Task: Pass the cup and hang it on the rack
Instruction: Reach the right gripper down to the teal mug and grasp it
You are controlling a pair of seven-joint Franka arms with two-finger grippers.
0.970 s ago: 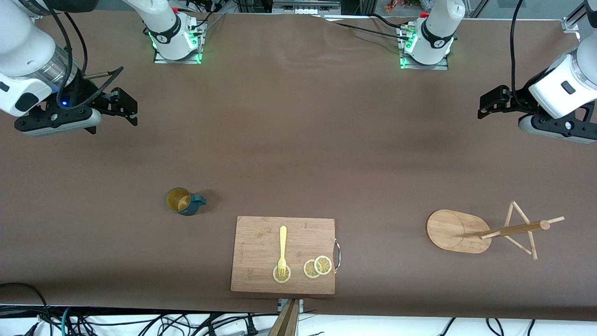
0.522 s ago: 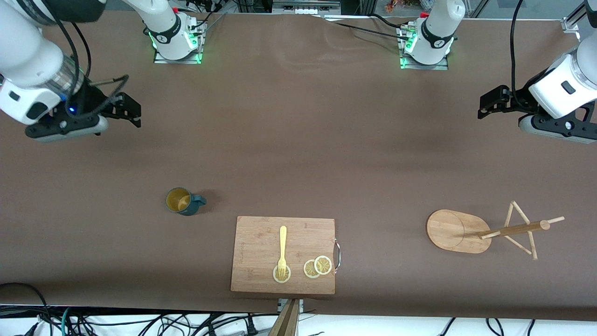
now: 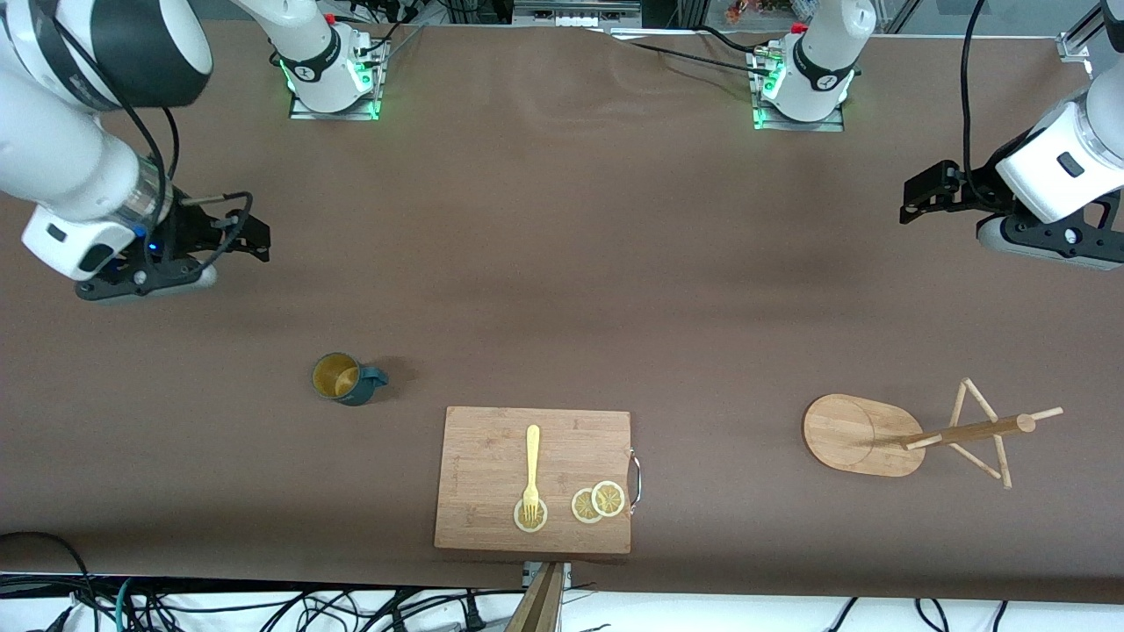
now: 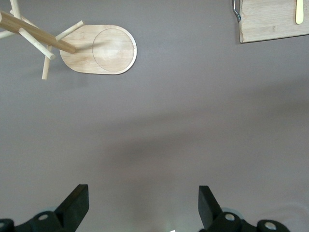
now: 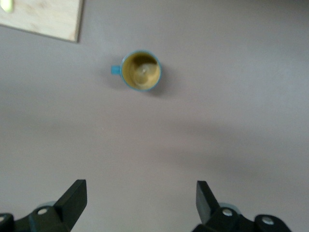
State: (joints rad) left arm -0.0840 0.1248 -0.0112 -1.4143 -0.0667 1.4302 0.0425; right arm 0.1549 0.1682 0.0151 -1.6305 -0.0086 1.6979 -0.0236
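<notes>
upright cup (image 3: pixel 338 377) at 9 o'clock of rack (image 3: pixel 865 434); right gripper (image 3: pixel 250 237) and left gripper (image 3: pixel 918 200) over bare table (image 3: pixel 562 263), jaws spread, empty.

A: Where is the right gripper (image 3: pixel 255 237)?

B: Up in the air over bare table at the right arm's end. Its arm comes in from the edge of the front view, wrist bent, fingers (image 5: pixel 72 198) spread wide apart and holding nothing.

A: And the left gripper (image 3: pixel 918 195)?

B: The left arm waits at its own end of the table, gripper hanging over bare tabletop. Its fingers (image 4: pixel 77 205) also stand wide apart and empty, as the left wrist view shows.
</notes>
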